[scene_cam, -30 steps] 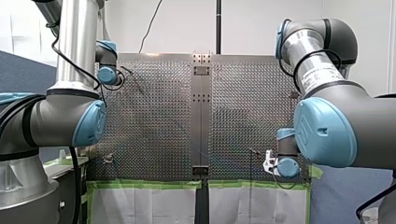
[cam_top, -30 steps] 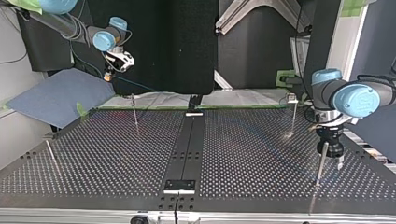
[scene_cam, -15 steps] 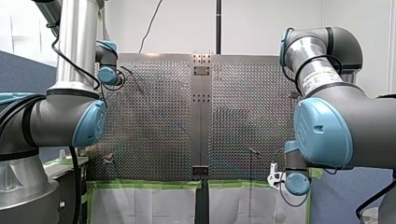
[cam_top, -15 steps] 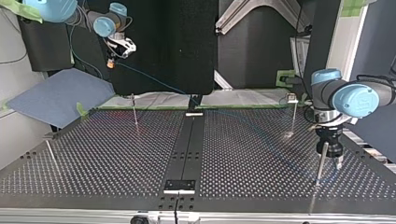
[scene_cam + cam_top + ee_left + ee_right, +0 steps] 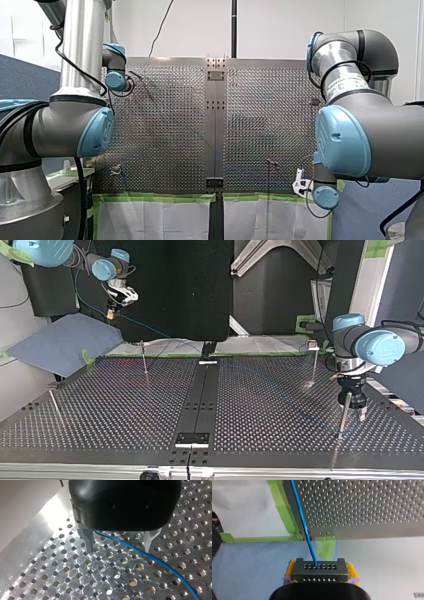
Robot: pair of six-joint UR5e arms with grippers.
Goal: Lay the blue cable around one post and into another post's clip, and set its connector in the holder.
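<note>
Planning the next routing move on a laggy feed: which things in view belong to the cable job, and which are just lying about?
Job: blue cable; connector, held in my right gripper, jaws shut; my left gripper, jaws open astride the cable; thin posts on the perforated table.
Lying about: blue sheet beside the table; green tape; white sheeting along the table's edge.

Silver-grey arms point(image 5: 80, 50), light-blue caps point(image 5: 345, 142), black cables point(image 5: 80, 200); black left gripper point(image 5: 119, 551), metal fingers point(image 5: 88, 540); right gripper point(image 5: 320, 570), yellow pads point(image 5: 290, 568).
</note>
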